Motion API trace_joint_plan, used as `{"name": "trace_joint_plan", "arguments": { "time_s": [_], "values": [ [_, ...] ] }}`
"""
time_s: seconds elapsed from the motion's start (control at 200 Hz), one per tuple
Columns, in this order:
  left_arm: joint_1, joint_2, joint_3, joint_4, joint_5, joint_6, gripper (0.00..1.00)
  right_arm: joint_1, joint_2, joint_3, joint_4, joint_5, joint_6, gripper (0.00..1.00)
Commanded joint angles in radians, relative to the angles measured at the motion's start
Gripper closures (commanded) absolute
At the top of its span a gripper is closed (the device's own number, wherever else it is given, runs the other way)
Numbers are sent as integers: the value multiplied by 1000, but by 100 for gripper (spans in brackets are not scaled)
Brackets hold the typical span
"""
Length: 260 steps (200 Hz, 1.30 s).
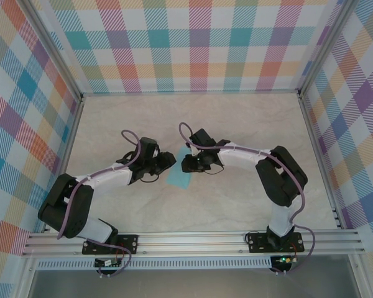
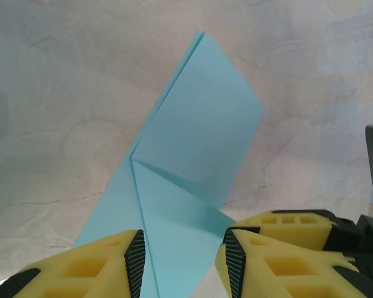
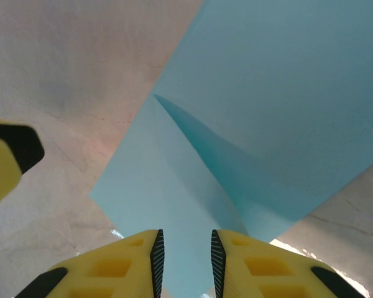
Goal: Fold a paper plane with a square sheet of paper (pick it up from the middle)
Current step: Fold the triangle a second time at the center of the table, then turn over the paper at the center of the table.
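- Paper lies on table, mid-front, between L hand & R hand.
- L hand: fingers apart, straddling paper's near edge, nothing gripped.
- R hand: fingers narrowly apart over the other side, no clamp seen.
- Done: first diagonal folds, creases visible, one layer slightly lifted.
- Left, prob.: most shaping; no plane yet. Roughly early-mid.
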Motion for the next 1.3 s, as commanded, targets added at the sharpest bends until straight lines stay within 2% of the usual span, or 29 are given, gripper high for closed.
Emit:
{"name": "trace_joint_plan", "arguments": {
  "time_s": [0.0,0.42,0.555,0.87,1.295],
  "values": [
    [-14,24,-14,17,18,-13,59,-13,46,40,-16,23,-5,72],
    [-43,198,53,84,83,-19,59,-30,90,-1,-14,32,58,73],
    [-47,237,71,91,95,-19,62,-36,90,-18,-11,13,79,73],
    [-47,250,89,98,100,-18,74,-60,92,-53,13,-43,113,77],
    [-47,234,57,187,101,3,83,-86,30,-76,55,-116,124,76]
  ]
}}
